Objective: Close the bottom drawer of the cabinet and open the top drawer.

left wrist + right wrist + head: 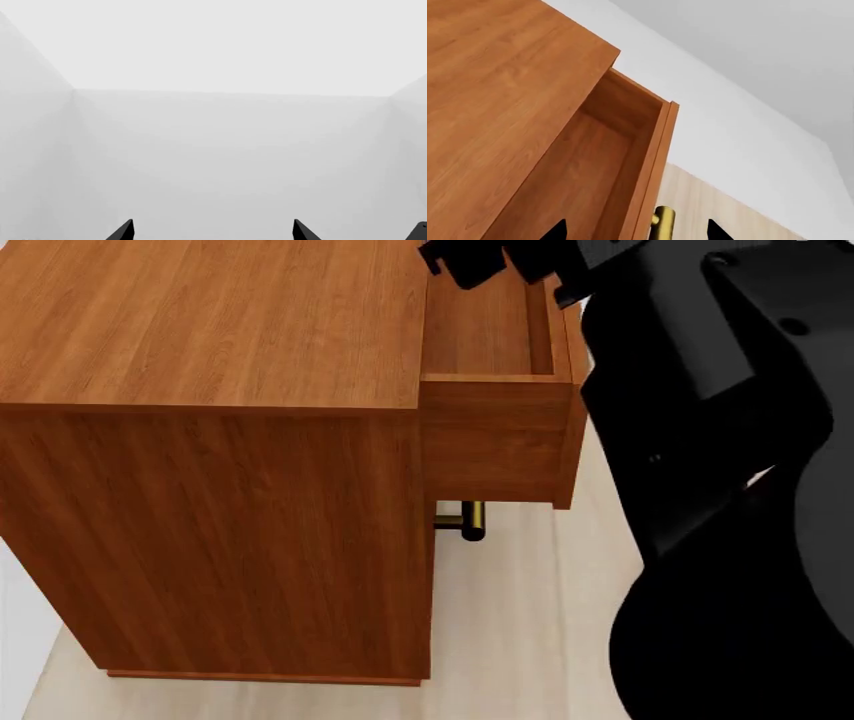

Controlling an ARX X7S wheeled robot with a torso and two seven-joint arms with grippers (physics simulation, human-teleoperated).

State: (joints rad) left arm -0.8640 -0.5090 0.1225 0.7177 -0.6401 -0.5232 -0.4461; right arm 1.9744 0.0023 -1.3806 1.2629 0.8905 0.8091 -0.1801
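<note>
Bottom drawer (451, 522) mostly hidden, btm

Top drawer (491, 340) stands pulled out from the cabinet (214, 490) front, box open upward; its inside is bare, free to reach in from above. Right arm (721, 490) crowds the space just beside the drawer's front panel, blocking approach from that side. Under the drawer, a brass handle (465, 520) juts out over pale floor (534, 640); gap there is open but low. Right gripper (637, 231) has fingertips spread, astride the drawer front edge w/ a brass handle (662, 222) between them. Left wrist view: only blank pale walls (227, 140), nothing in the way.
</note>
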